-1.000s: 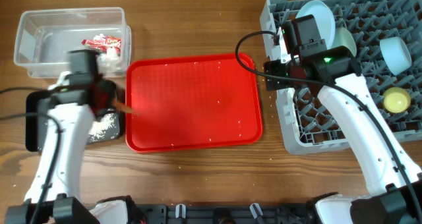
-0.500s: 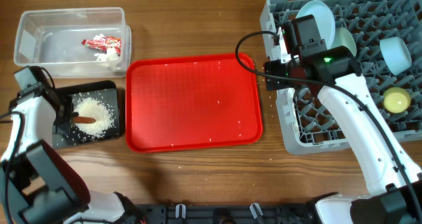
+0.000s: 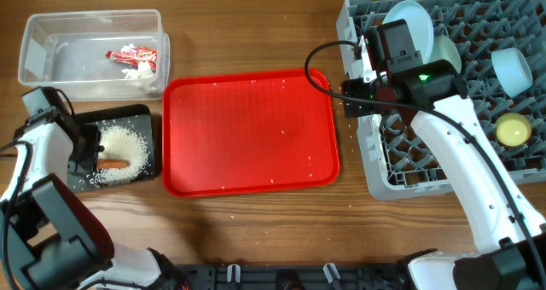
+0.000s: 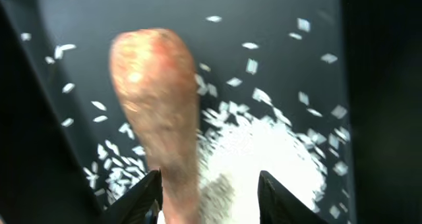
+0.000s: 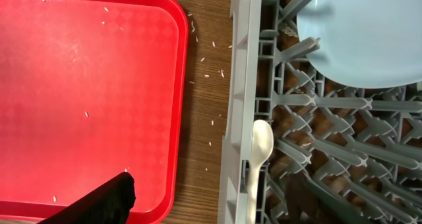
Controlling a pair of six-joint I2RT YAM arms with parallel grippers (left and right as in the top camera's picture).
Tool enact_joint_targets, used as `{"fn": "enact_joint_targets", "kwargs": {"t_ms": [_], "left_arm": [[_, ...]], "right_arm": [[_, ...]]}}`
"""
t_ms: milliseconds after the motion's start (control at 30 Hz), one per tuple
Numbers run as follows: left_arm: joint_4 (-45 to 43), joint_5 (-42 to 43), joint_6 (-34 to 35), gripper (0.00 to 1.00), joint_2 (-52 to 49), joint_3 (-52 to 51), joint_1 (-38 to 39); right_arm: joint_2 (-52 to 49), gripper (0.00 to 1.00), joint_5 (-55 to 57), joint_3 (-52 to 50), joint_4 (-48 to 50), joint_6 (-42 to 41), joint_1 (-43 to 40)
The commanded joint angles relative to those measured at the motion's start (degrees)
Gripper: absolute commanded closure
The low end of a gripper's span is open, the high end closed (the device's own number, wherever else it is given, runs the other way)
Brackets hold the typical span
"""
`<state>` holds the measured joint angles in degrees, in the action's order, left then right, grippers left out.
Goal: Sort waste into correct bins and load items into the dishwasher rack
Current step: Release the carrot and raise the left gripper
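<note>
Clear tub (image 3: 51, 64): red-and-white wrappers (image 3: 132, 56). Black tray (image 3: 143, 113): rice heap (image 3: 126, 143) with food stick (image 3: 113, 164) lying on it. Rack (image 3: 375, 166): plate (image 3: 409, 24), yellow cup (image 3: 512, 130), spoon (image 5: 259, 155) at its near edge. Red tray (image 3: 247, 132) on the counter: only stray grains.

Left gripper (image 4: 208, 207) at the stick's end, jaws apart, not clamping. Right gripper (image 5: 210, 184) jaws wide, empty.

A second ago the stick was in the left jaws; the right arm is unchanged.
</note>
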<state>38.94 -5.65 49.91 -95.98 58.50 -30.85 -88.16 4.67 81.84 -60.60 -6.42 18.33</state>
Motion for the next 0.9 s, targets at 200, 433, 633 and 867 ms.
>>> {"fn": "enact_joint_targets", "kwargs": {"t_ms": [200, 433, 633, 867], "left_arm": [[5.8, 16.9, -25.2, 0.39, 9.2, 9.0, 15.3], [19.3, 12.6, -35.2, 0.06, 9.0, 13.3, 32.9], [33.1, 12.6, -35.8, 0.00, 9.0, 13.3, 35.0], [32.7, 8.6, -32.8, 0.00, 20.3, 11.5, 39.3]], "right_arm": [[0.4, 0.15, -18.3, -0.2, 9.5, -2.6, -0.3], [0.4, 0.00, -18.8, -0.2, 3.8, -1.2, -6.6], [0.4, 0.01, -16.4, -0.2, -6.0, -1.1, -11.7], [7.1, 0.00, -15.1, -5.2, -4.5, -1.1, -11.6]]}}
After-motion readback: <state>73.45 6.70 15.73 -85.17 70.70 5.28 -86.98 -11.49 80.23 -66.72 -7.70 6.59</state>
